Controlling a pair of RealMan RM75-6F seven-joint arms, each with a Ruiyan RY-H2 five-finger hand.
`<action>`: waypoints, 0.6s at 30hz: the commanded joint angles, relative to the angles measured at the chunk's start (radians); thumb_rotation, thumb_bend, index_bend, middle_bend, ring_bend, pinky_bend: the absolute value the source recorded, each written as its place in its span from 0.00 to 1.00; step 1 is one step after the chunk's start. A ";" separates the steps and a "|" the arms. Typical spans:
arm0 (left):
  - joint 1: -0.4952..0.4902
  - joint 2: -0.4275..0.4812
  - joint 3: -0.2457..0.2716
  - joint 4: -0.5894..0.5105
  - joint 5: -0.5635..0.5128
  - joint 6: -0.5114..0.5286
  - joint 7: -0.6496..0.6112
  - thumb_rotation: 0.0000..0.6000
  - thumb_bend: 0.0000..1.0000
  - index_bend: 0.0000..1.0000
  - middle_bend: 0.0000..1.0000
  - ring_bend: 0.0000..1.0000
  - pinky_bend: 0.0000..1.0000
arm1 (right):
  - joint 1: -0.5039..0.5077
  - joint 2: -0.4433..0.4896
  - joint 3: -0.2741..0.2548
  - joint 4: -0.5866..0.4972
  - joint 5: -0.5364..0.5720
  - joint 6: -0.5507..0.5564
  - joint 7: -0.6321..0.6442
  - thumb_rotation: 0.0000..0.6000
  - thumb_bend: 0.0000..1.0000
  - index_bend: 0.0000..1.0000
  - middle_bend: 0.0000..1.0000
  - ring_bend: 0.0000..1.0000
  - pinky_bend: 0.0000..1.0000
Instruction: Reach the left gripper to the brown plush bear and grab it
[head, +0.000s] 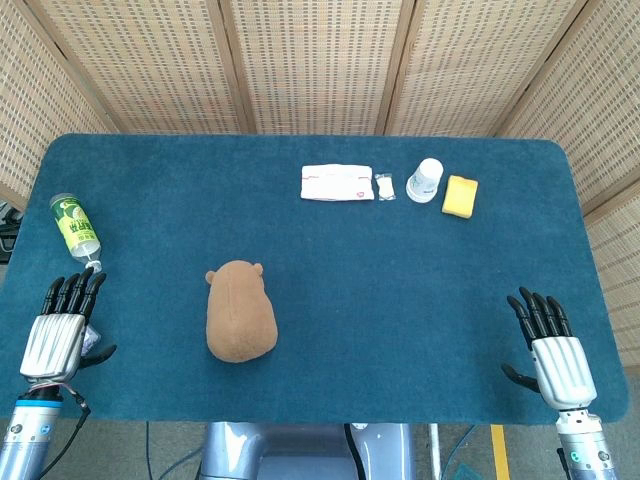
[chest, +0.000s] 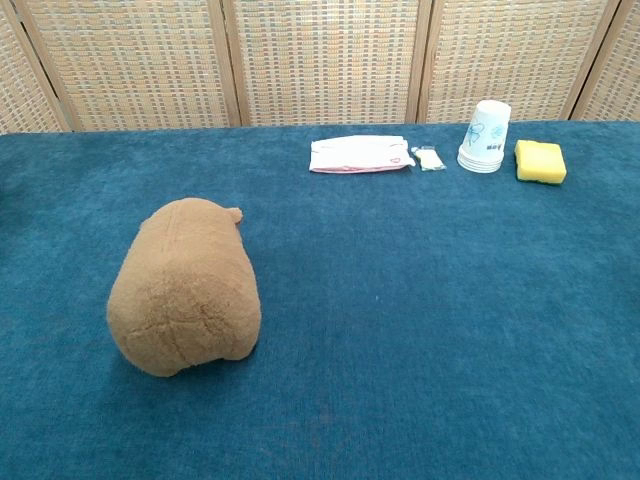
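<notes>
Blue table (head: 320, 220), one brown plush bear (head: 239, 311)

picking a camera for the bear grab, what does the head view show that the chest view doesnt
Only the head view shows the left hand and right hand, both open with fingers apart, held above the table's near corners, plus a green bottle lying at the left edge. Only the chest view shows the brown plush bear close up from behind. Both share the bear, tissue pack, small packet, paper cup and yellow sponge.
</notes>
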 joint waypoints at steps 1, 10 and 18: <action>-0.001 -0.001 -0.002 0.002 -0.002 0.000 -0.001 1.00 0.13 0.00 0.00 0.00 0.00 | 0.002 -0.002 0.000 0.003 0.005 -0.007 0.002 1.00 0.13 0.00 0.00 0.00 0.00; -0.004 -0.001 -0.006 0.011 -0.020 -0.013 -0.009 1.00 0.13 0.00 0.00 0.00 0.00 | 0.006 -0.009 0.000 0.006 0.004 -0.013 -0.004 1.00 0.13 0.00 0.00 0.00 0.00; -0.007 -0.004 -0.004 0.011 -0.020 -0.017 -0.006 1.00 0.13 0.00 0.00 0.00 0.00 | 0.002 -0.003 0.002 0.000 0.005 -0.003 0.004 1.00 0.13 0.00 0.00 0.00 0.00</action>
